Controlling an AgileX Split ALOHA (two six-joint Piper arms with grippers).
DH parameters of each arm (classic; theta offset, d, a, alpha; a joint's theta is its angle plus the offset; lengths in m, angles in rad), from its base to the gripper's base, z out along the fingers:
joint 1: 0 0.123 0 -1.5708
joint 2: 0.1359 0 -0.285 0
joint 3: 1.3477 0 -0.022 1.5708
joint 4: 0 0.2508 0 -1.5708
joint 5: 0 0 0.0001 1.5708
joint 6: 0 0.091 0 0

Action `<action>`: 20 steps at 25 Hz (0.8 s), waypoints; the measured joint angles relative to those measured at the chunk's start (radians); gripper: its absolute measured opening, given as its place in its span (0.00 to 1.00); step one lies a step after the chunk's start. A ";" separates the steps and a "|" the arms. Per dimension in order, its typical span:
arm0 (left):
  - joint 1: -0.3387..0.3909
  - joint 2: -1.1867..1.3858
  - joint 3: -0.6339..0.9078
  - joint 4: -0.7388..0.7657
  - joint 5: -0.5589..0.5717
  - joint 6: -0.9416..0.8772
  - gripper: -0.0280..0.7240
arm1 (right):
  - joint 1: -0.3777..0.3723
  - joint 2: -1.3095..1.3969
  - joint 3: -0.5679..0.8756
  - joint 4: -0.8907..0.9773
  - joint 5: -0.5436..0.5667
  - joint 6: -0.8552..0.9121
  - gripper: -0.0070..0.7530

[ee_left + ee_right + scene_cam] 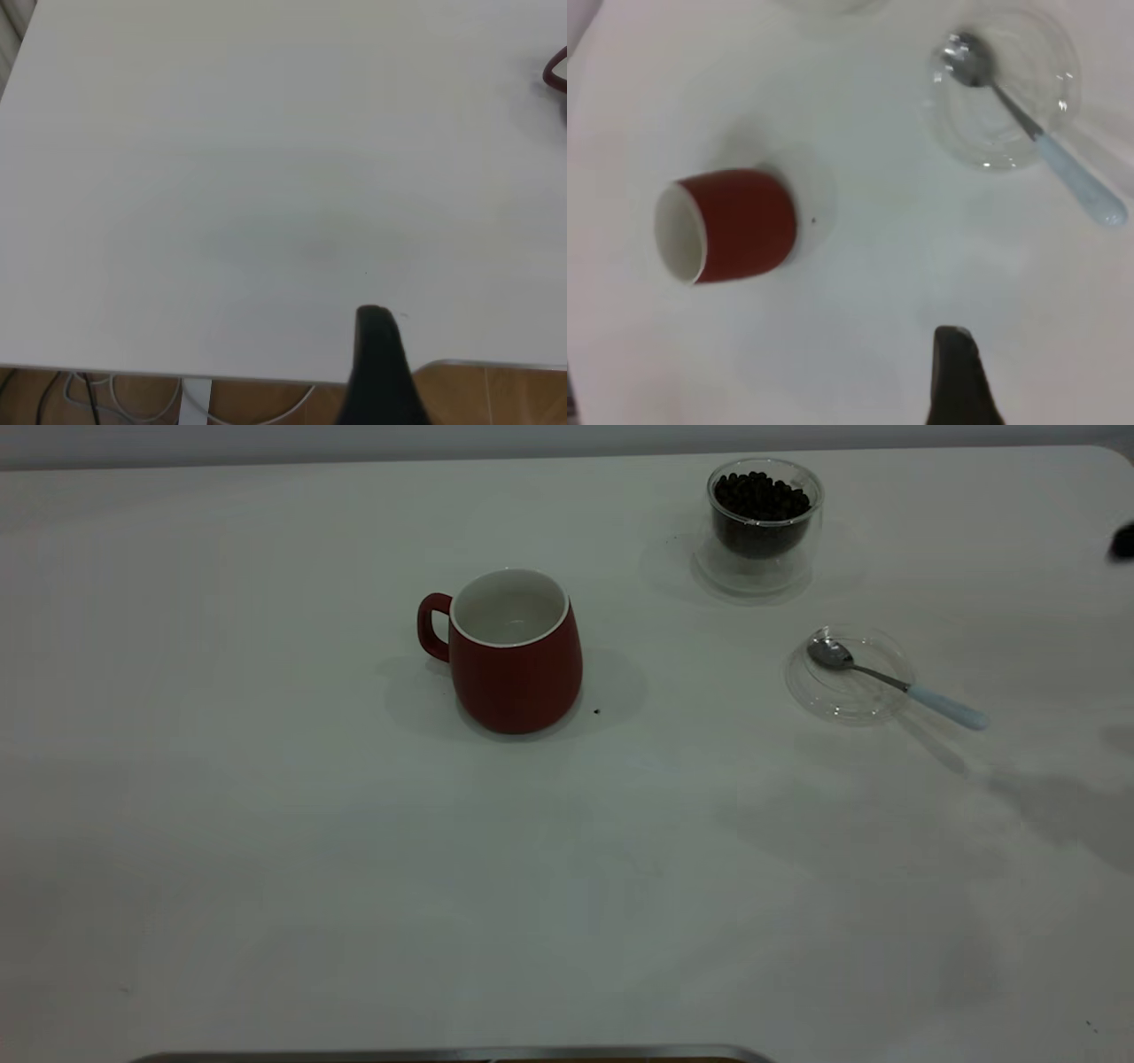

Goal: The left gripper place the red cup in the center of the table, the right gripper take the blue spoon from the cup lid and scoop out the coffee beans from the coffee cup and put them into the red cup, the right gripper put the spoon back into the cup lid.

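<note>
You are working over a plain white table (266, 868) with a rounded far corner and nothing behind it but a pale wall.

Start with the jaws: of the right gripper (957, 376) only one dark finger shows in its wrist view, so you cannot tell whether it is spread or closed. It hovers above bare tabletop, apart from everything. The left gripper (381, 372) is likewise one dark finger near the table's edge, its state just as unreadable, with only a sliver of red at the edge of its view.

Moving outward, the blue spoon (895, 682) is the thing nearest the right gripper. Its metal bowl lies inside the cup lid (849, 676) and its pale handle sticks out over the rim, its end clear of the table. I judge it light, stiff and smooth, so it may twist in a loose pinch. Take it on the handle beyond the rim. The lid looks like thin glass, light enough to skid if you bump it.

Farther off, the coffee cup (764, 527) stands upright, heaped with coffee beans (762, 496). It is glass too, so enter gently.

The red cup (512, 651) stands upright near the table's middle, empty, its handle turned away from the spoon. It looks heavy and stable.
</note>
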 joint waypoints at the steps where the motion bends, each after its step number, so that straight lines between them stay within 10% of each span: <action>1: 0.000 0.000 0.000 0.000 0.000 0.000 0.82 | 0.000 -0.070 0.003 -0.064 0.003 0.057 0.69; 20: 0.000 0.000 0.000 0.000 0.000 0.000 0.82 | 0.017 -1.189 0.013 -0.699 0.332 0.449 0.69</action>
